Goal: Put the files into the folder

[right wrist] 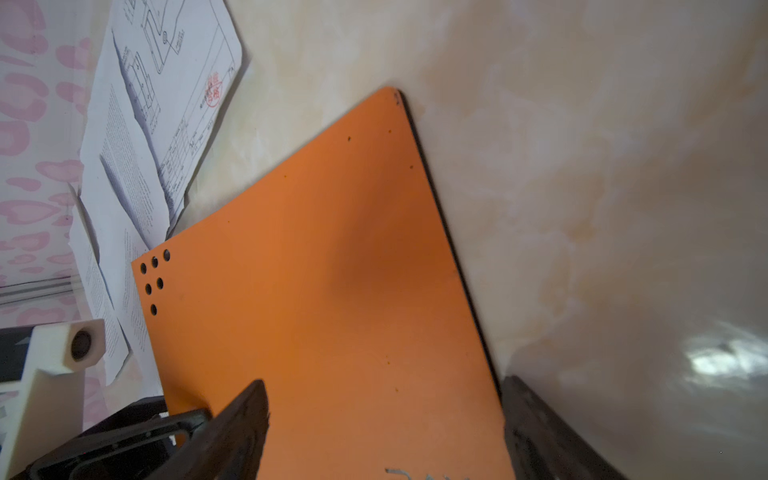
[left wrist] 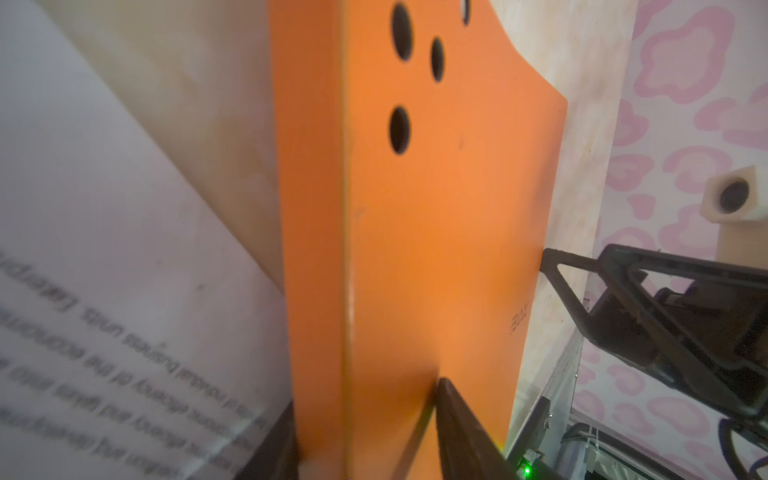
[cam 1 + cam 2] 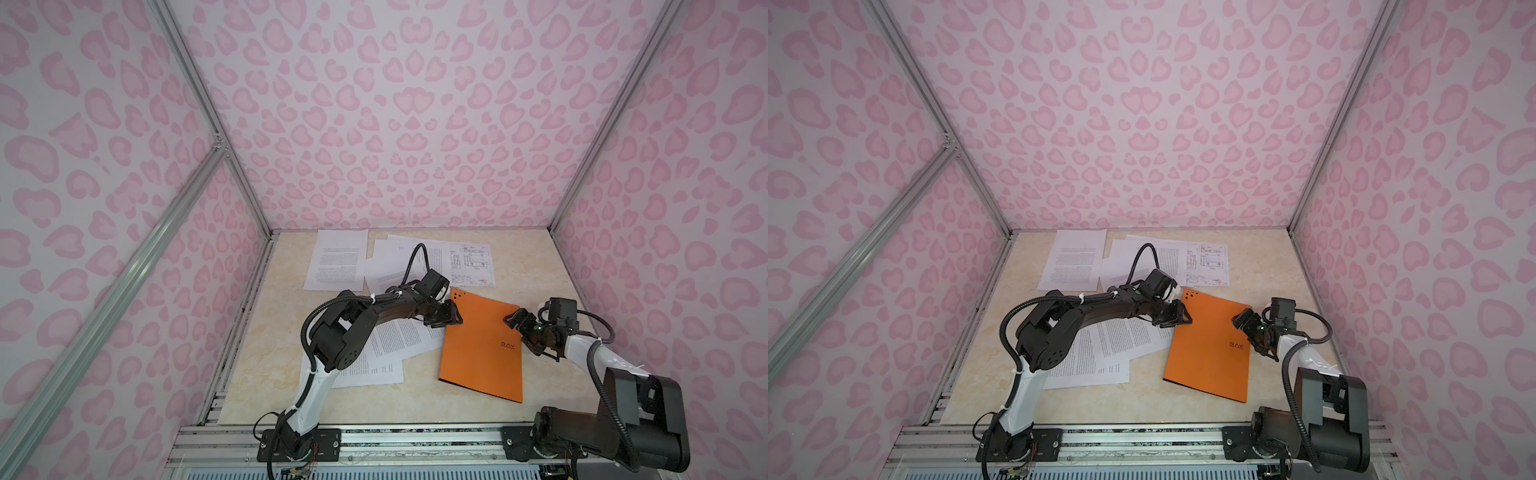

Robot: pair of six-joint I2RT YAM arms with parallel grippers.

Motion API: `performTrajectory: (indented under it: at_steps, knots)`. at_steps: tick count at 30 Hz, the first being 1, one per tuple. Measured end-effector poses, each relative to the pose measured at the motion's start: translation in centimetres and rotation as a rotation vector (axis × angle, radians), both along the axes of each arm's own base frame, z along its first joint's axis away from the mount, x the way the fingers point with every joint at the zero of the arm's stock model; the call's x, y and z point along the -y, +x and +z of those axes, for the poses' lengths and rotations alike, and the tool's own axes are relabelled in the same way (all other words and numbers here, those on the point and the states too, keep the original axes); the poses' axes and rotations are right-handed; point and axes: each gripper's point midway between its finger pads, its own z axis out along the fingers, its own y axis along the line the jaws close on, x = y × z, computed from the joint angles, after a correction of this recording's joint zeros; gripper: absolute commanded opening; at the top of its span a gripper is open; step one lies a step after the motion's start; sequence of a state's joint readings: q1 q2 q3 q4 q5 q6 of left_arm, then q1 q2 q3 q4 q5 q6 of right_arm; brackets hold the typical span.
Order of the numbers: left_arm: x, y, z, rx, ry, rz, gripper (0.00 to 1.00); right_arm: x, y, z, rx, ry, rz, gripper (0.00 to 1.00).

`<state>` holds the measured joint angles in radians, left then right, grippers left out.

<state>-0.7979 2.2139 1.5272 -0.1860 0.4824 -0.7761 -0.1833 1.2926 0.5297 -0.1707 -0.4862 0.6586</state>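
- One beige table (image 3: 528, 266) carries everything; nothing is filed yet.
- One orange folder (image 3: 482, 345) lies shut, cover up, at about 4 o'clock from the table's centre.
- Several files (image 3: 336, 257) lie loose at 11 o'clock, with the drawing sheet (image 3: 469, 257) at 12 and more at 8 beneath the left arm (image 3: 357, 328).
- Left gripper (image 3: 453, 318) straddles the folder's spine edge at its 10 o'clock, likely to steady it. Its jaws are part-way apart, and I cannot tell whether they clamp.
- Right gripper (image 3: 512, 319) is spread wide over the free edge at 2 o'clock, probably to lift the cover.
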Motion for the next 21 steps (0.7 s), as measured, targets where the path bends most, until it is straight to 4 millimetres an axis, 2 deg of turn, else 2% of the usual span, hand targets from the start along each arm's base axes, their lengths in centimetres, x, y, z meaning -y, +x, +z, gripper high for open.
performTrajectory:
  at_steps: [13,21]
  knots:
    - [-0.1,0.2,-0.2,0.002,-0.003,-0.002,0.47,-0.4,0.8,2.9,0.017,-0.072,0.032,0.86]
    - [0.0,0.2,-0.2,0.006,-0.012,0.002,0.5,-0.6,0.7,3.4,-0.012,-0.119,0.069,0.87]
